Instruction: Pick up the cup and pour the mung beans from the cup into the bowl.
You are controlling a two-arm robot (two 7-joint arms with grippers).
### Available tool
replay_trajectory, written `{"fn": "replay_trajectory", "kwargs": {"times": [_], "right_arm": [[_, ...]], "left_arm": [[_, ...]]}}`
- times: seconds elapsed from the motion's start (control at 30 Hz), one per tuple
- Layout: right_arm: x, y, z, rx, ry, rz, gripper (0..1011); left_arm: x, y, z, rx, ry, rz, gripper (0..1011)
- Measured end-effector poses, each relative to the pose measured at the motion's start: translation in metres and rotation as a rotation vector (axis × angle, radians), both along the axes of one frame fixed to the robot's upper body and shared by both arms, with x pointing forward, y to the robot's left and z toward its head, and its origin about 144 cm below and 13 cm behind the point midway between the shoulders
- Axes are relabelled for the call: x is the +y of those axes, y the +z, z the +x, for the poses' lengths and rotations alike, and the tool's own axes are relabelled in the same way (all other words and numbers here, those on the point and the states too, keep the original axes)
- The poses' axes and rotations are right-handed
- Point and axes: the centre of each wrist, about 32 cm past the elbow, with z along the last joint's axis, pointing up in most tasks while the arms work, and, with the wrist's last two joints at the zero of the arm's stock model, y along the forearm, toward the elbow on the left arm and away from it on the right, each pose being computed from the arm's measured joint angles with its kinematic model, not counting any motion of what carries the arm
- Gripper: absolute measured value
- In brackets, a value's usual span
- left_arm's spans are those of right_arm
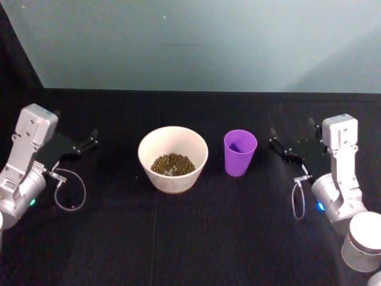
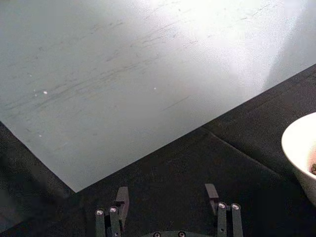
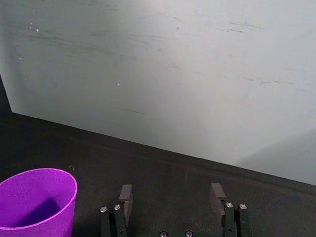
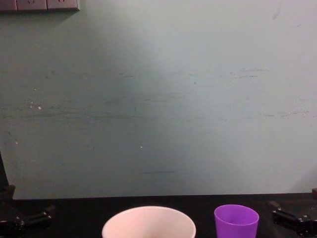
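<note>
The purple cup [image 1: 240,152] stands upright on the black table, just right of the pale bowl [image 1: 174,180]; its inside looks bare. The mung beans [image 1: 171,164] lie heaped in the bowl. My right gripper [image 1: 294,143] hovers open to the right of the cup, apart from it, holding nothing. In the right wrist view the cup [image 3: 37,200] sits off to one side of the open gripper [image 3: 170,195]. My left gripper [image 1: 83,145] rests open at the far left, away from the bowl [image 2: 301,148]. The chest view shows the bowl [image 4: 148,223] and cup [image 4: 236,220] side by side.
A black cloth covers the table [image 1: 190,238]. A pale green wall [image 1: 196,42] rises close behind the table's far edge. Bare cloth lies in front of the bowl and cup and between them and each gripper.
</note>
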Motion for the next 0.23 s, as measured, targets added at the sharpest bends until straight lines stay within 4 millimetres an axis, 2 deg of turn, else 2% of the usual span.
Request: {"fn": "replay_trajectory", "kwargs": {"times": [0.23], "right_arm": [[0.0000,0.0000,0.0000,0.000,0.000,0.000,1003]], "left_arm": [[0.0000,0.0000,0.0000,0.000,0.000,0.000,1000]]}}
